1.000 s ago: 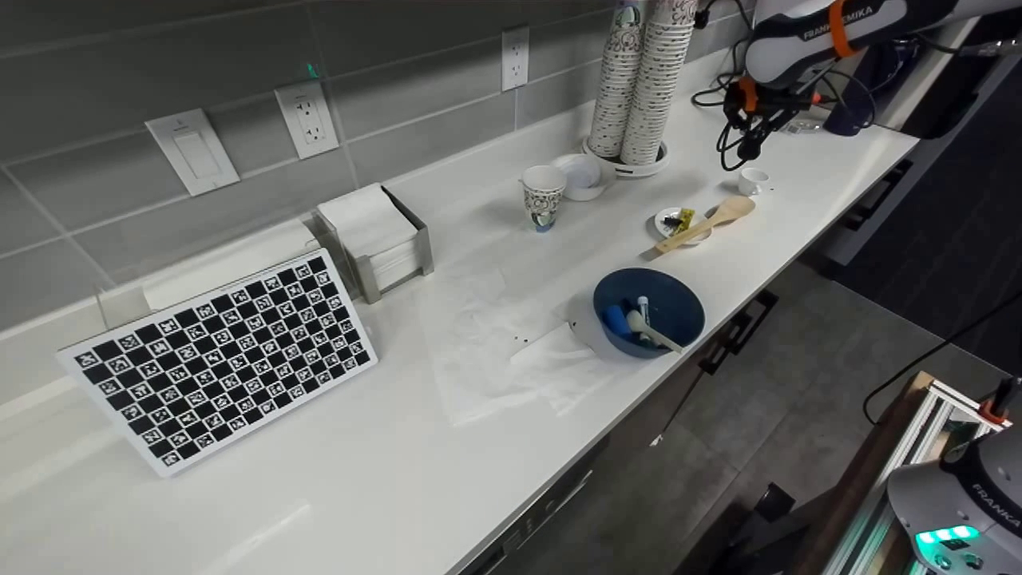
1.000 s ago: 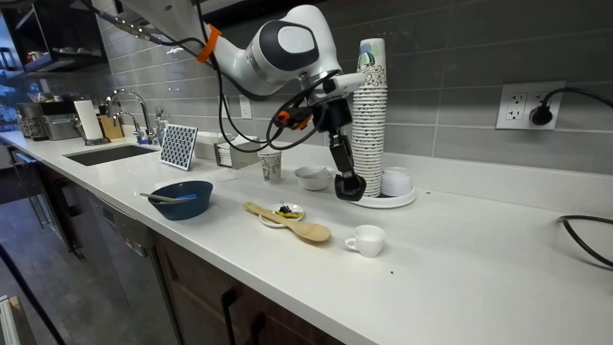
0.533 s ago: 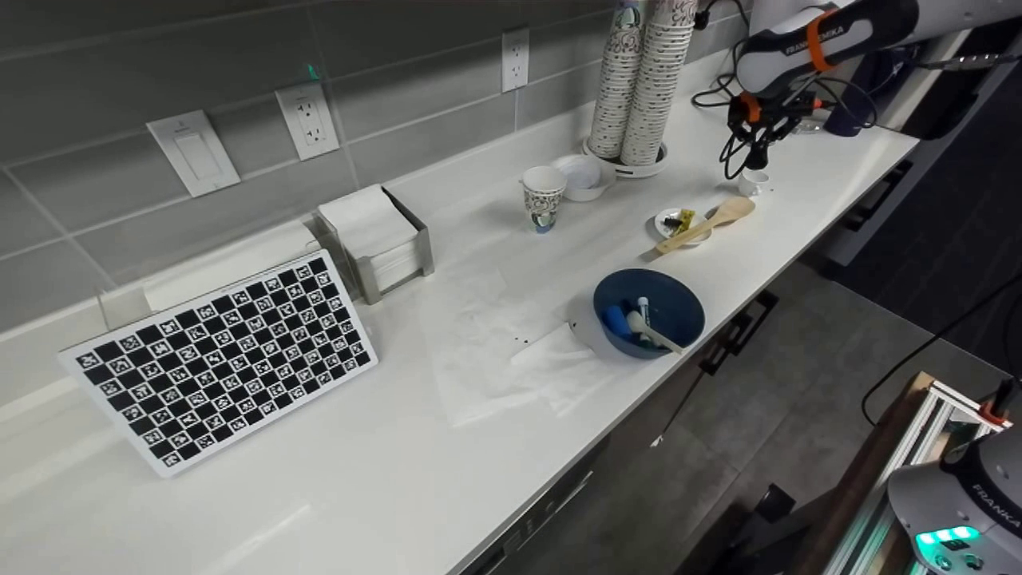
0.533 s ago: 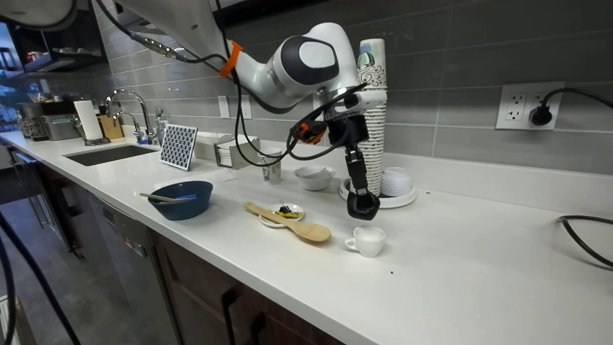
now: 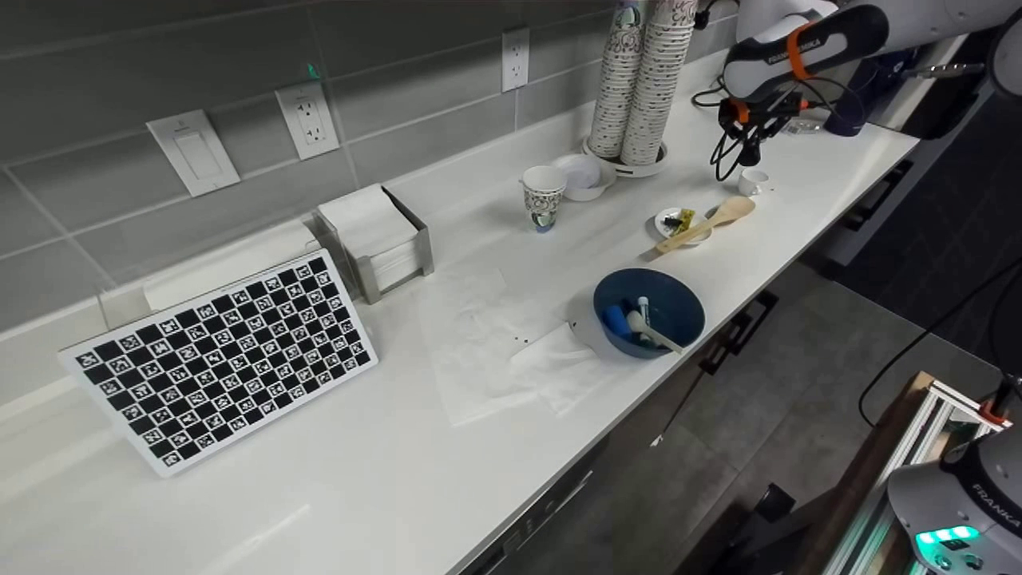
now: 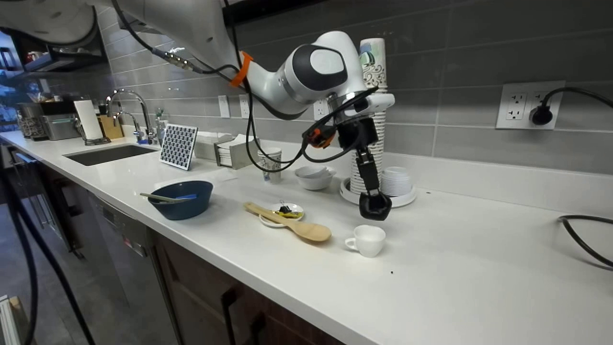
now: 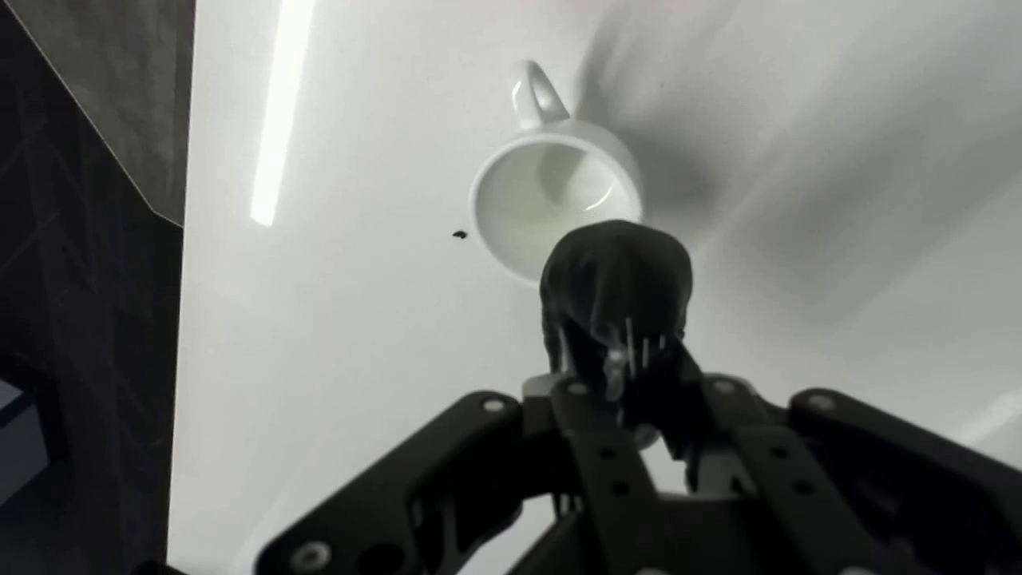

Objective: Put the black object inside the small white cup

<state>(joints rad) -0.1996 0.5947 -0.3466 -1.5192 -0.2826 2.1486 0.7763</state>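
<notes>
Black two-fingered gripper (image 6: 373,192) clamps a roundish black lump (image 7: 619,267)
The lump hangs near the rim of a small, glossy white cup (image 6: 370,242).

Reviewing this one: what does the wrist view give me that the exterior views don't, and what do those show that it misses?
Only the wrist view looks clearly down into the small white cup; no object shows in the part of its inside that the gripper leaves uncovered.

Only the exterior views show the dark-blue bowl, wooden spoon, stacked paper cups and checkerboard-patterned board.

All share the cup, the gripper, the white countertop and a tiny dark speck on it, apart from the cup.
</notes>
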